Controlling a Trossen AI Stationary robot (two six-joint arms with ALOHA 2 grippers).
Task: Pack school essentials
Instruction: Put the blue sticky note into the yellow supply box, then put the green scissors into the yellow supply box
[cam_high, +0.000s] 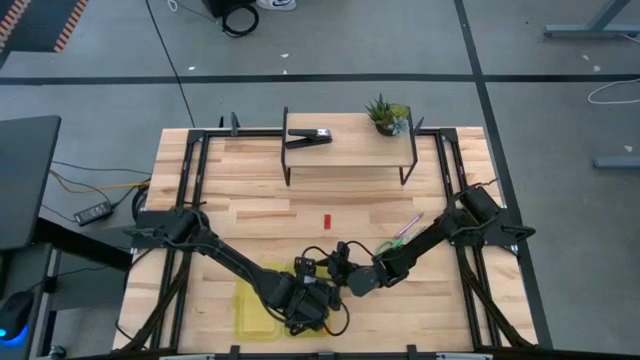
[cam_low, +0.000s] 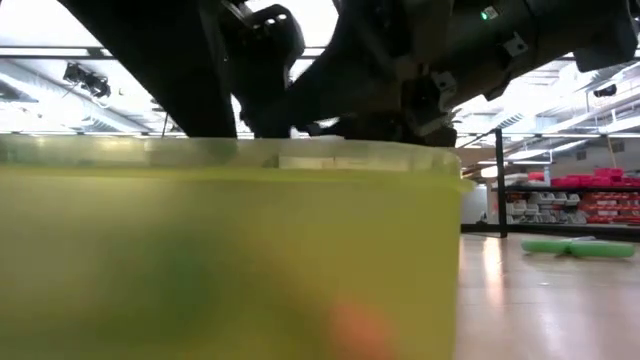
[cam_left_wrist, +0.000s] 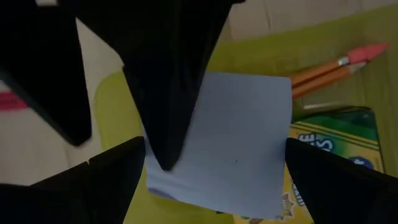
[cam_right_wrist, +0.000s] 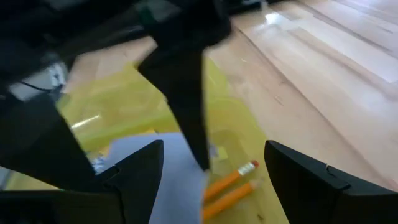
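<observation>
Inside the yellow-green container (cam_left_wrist: 118, 106), a pale bluish-white block (cam_left_wrist: 239, 140) lies flat.

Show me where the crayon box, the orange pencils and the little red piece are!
crayon box (cam_left_wrist: 336, 149), left wrist view, on its yellow-green printed top.
orange pencils (cam_left_wrist: 320, 71), left wrist view, on the shafts.
red piece (cam_high: 327, 220), high view, on its middle.
</observation>
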